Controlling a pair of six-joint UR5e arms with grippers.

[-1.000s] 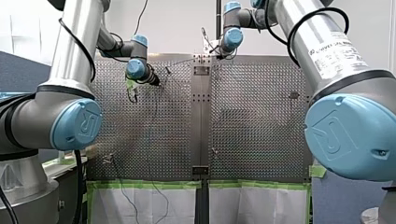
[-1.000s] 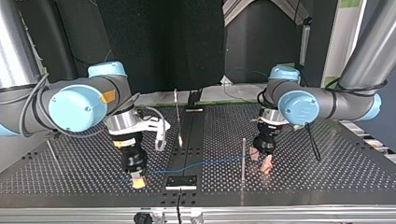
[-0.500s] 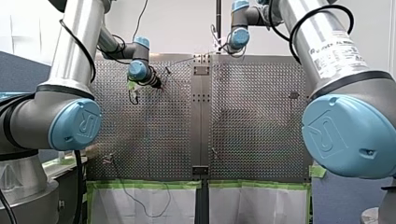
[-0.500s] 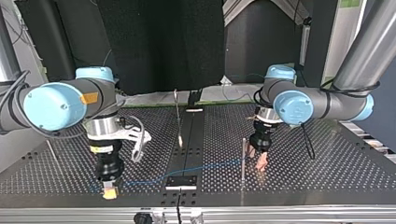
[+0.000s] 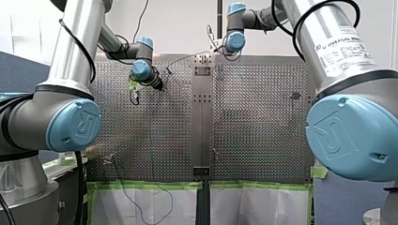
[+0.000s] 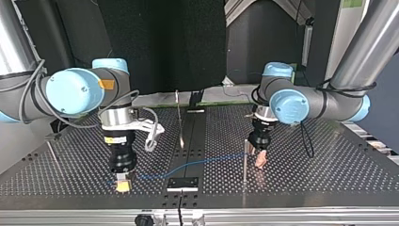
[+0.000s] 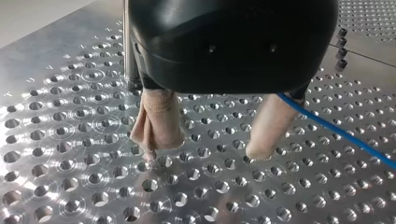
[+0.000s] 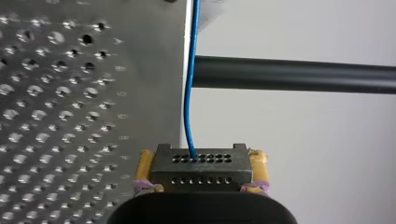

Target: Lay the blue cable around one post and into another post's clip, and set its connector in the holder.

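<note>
Since half a second ago, my right gripper (image 6: pixel 123 185) has swung back toward the thin upright post (image 6: pixel 244 160). My left gripper (image 6: pixel 259 158) has edged closer to the post from its other side.

Front view: the perforated table (image 5: pixel 253 117) is dull grey metal with a plain centre strip. Green tape (image 5: pixel 150 185) and white sheeting line the edge farthest from the post, and a pale wall stands behind it. My own big arm joints block both lower corners.

Top view: a black curtain (image 6: pixel 160 42) hangs behind the table. The blue cable (image 6: pixel 202 162) runs low over the holes from my right gripper to the post. It passes a small black fixture (image 6: pixel 182 183) and a leaning metal rod (image 6: pixel 180 122), both on my right gripper's side of the post.

Left wrist view: my beige-wrapped fingers (image 7: pixel 159 121) are spread with nothing between them, their tips just over the plate. The post stands just beside one finger, and the cable runs past the other.

Right wrist view: my yellow pads (image 8: pixel 144 163) are clenched on the black connector (image 8: pixel 201 168), a block with two rows of small holes. The cable leaves its top and runs ahead along the plate's edge, crossing a round black bar (image 8: pixel 289 74).
</note>
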